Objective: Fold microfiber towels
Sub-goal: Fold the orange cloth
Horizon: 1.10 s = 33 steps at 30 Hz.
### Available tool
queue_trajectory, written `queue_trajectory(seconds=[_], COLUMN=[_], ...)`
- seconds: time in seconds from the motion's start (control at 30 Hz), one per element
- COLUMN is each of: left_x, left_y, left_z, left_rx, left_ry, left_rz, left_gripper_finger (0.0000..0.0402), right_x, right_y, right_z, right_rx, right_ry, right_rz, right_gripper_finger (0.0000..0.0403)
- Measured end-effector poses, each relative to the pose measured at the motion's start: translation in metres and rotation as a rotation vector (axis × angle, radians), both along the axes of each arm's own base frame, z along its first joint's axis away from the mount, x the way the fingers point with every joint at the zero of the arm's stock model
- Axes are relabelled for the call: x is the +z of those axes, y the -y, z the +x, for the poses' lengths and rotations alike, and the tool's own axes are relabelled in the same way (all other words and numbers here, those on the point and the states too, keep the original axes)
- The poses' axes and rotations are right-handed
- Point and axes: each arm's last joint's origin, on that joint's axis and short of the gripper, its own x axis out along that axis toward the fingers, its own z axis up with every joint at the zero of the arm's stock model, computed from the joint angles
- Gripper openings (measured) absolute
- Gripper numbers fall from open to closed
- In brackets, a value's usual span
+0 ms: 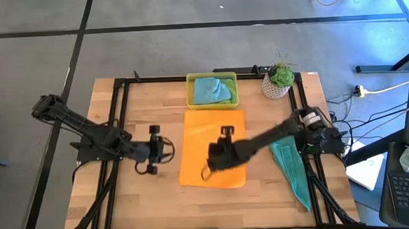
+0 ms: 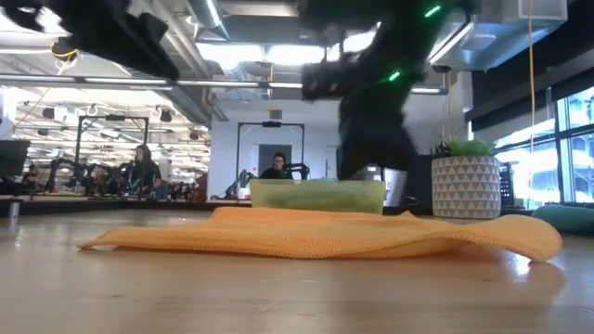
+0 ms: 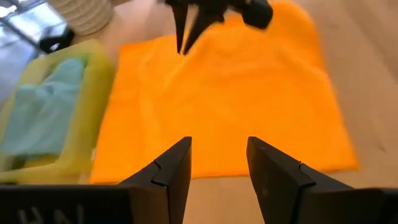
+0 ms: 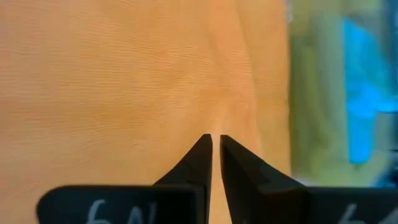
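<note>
While the orange towel (image 1: 213, 155) lies flat mid-surface, the right tool (image 4: 216, 142) hovers above its cloth.
Its fingers are nearly shut with no fabric between them; the left tool (image 3: 217, 163) hovers released beside the towel's edge.

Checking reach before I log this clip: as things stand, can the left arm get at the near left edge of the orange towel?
Probably yes. The left gripper waits with jaws open just off the orange towel, bare table between them. The right gripper moves above the towel farther along, clear of that edge.
</note>
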Motion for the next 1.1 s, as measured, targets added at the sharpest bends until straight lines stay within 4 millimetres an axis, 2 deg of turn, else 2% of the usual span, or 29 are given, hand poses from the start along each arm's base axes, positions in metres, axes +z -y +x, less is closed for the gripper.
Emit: queue_trajectory(seconds=[0.17,0.27,0.47,0.57,0.7,0.83,1.1], left_x=[0.000,-0.008,-0.036,-0.039,-0.035,-0.033,-0.040], left_y=[0.022,0.035,0.061,0.071,0.080,0.086,0.103], left_z=[-0.001,0.002,0.010,0.016,0.022,0.021,0.015], left_rx=[-0.029,-0.034,-0.001,0.002,-0.065,-0.126,-0.023], left_ry=[0.074,0.069,0.058,0.119,0.179,0.189,0.266], left_rz=[-0.006,-0.021,0.132,0.220,0.170,0.087,0.072], left_gripper_finger=[0.0142,0.0137,0.0121,0.0109,0.0095,0.0085,0.0079], right_x=[-0.004,-0.010,-0.006,-0.004,-0.001,0.007,0.014], right_y=[-0.062,-0.089,-0.113,-0.125,-0.144,-0.166,-0.199], right_z=[-0.033,-0.061,-0.104,-0.121,-0.140,-0.157,-0.167], right_rx=[0.025,0.061,-0.025,-0.038,-0.031,-0.020,0.032], right_ry=[0.134,0.159,0.237,0.284,0.337,0.345,0.406], right_rz=[-0.145,-0.218,-0.227,-0.213,-0.150,0.020,0.303], right_gripper_finger=[0.0034,0.0034,0.0035,0.0035,0.0035,0.0035,0.0051])
